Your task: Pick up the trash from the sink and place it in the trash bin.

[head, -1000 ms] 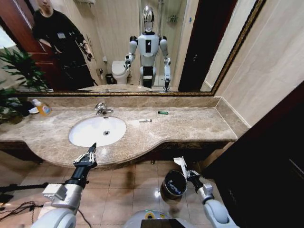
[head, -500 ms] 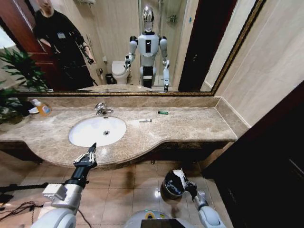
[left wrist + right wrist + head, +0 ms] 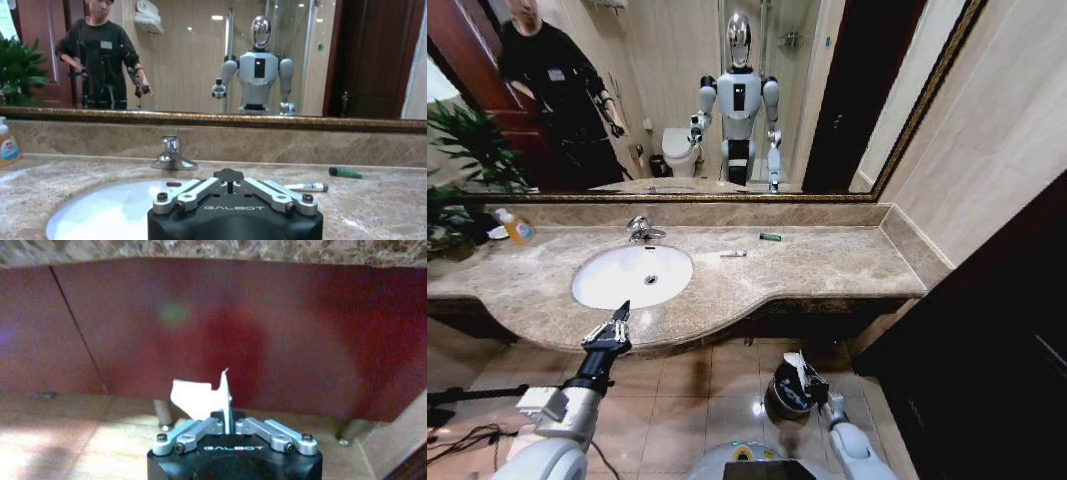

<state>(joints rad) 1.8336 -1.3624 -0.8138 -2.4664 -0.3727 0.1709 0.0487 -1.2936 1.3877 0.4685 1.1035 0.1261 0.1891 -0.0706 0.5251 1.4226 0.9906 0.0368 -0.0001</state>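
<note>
R gripper (image 3: 800,372) holding white wrapper (image 3: 795,360) over trash bin (image 3: 789,394); L gripper (image 3: 613,325) waiting at surface edge.

R jaws are pinching shut on the crumpled wrapper, seen in the wrist view (image 3: 200,397) sticking up from betw. the fingers, w/ the bin on the floor below the surface (image 3: 827,265). L jaws are sitting shut, holding nothing, just in front of the sink (image 3: 632,276). A pale stick (image 3: 733,254) and small green piece (image 3: 770,237) are lying on the surface right of the sink, near the back wall.
</note>
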